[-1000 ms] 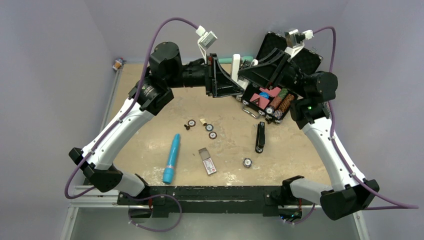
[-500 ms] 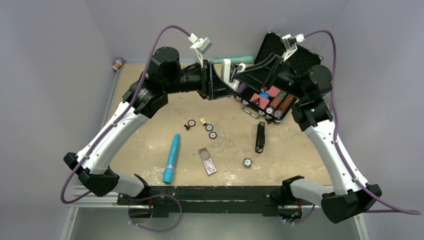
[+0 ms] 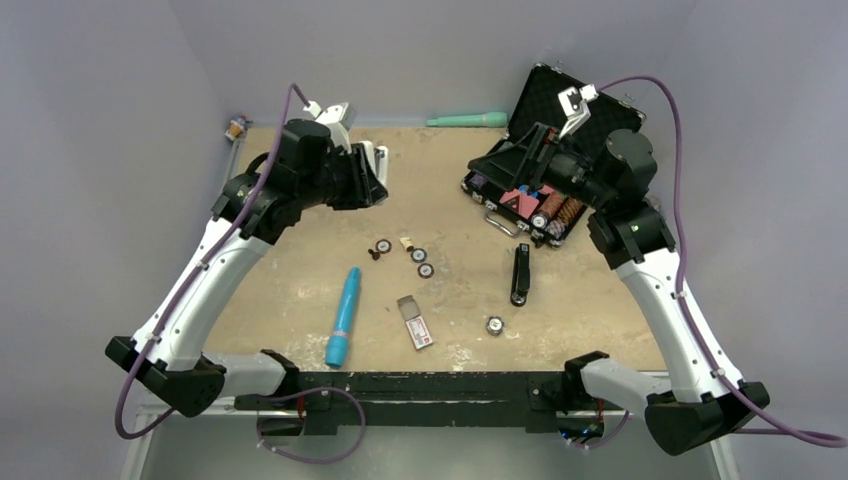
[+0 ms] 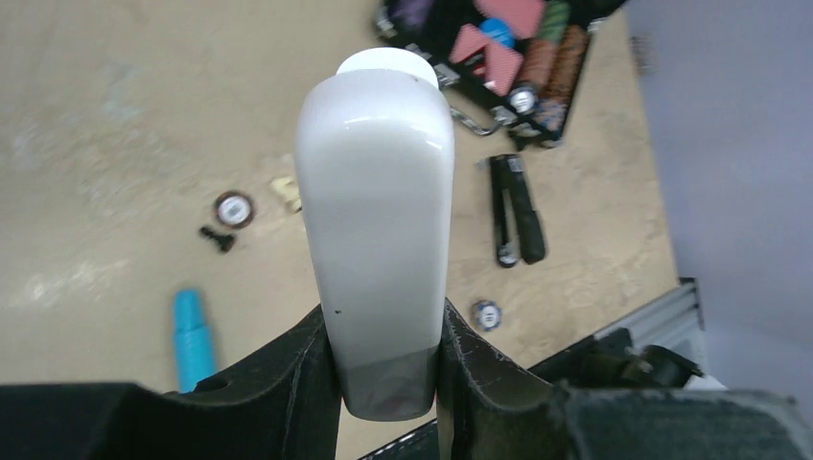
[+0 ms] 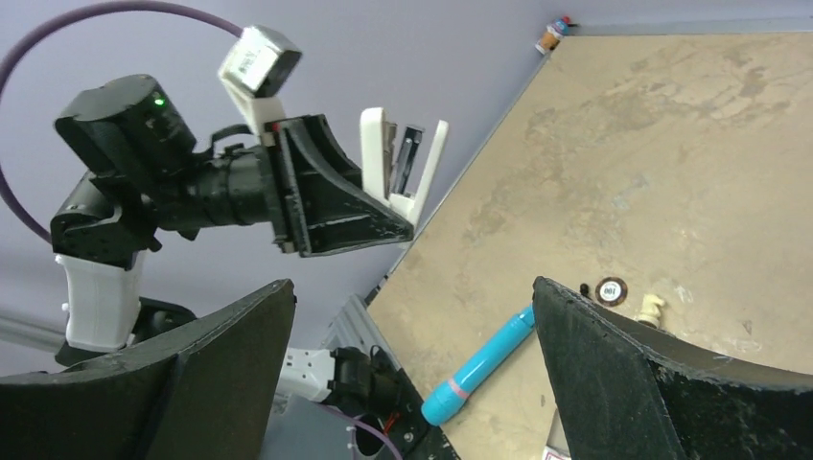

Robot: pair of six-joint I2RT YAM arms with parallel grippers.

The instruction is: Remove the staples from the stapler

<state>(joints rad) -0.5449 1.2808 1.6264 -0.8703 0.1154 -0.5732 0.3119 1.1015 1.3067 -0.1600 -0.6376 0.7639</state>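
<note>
My left tool (image 5: 406,125) hung above the far left of the tabletop (image 3: 440,200). Its black fingers held the white stapler, which stood open in the right wrist view. Near of it lay the blue tube (image 3: 342,317), then a small box (image 3: 415,322) and a few discs (image 3: 420,262) around the middle.

A black stapler-like thing lay right of centre, well apart from both tools and lengthwise from near to far, between the discs and the case (image 3: 540,88). From the left wrist it seemed to lie on its side, its two arms slightly parted and joined at the far end.

I judged the white stapler light and stiff, with smooth, rather slippery sides, and hinged, so that a pinch across both arms would only close it. I reckoned the best hold was across the narrow body at mid-length on the lower arm, leaving the top free to swing. The staple strip, I expected, would be brittle and apt to scatter.

My right tool (image 5: 412,283) was at the far right over the open case, spread wide and empty.
</note>
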